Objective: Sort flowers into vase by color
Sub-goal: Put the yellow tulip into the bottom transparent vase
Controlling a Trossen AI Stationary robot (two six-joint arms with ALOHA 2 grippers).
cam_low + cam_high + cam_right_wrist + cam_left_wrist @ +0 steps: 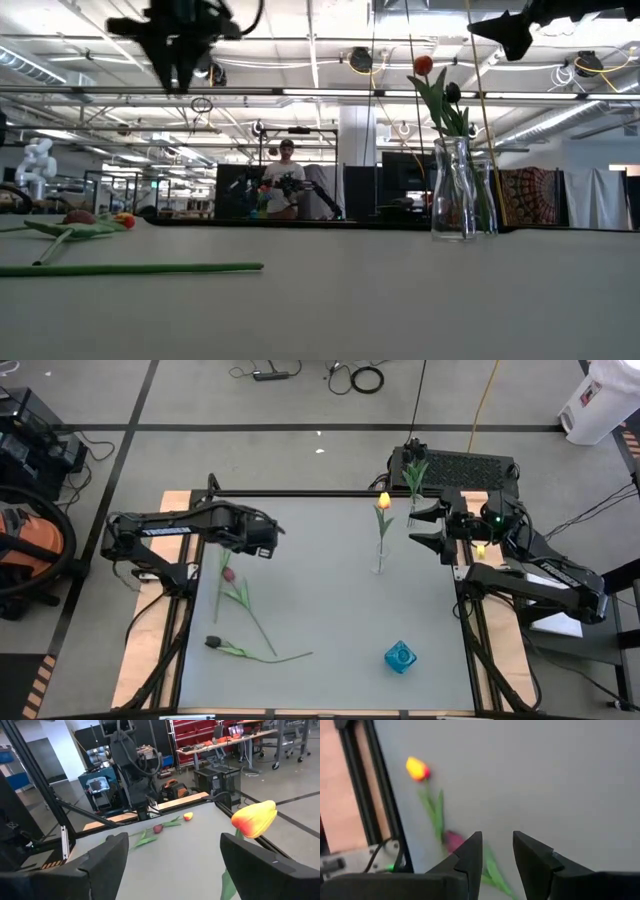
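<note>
Presently the right tool stands wide open and empty just beside the clear vase, where a yellow tulip stands upright; the left tool, partly open and empty, hovers above the pink tulip on the worktop, apparently positioned for pickup; a dark tulip lies nearby.

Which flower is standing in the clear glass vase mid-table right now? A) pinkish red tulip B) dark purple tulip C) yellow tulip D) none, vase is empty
C: in the high view a yellow tulip stands upright in the clear vase, while the pinkish red tulip and the dark tulip lie flat on the table.
</note>
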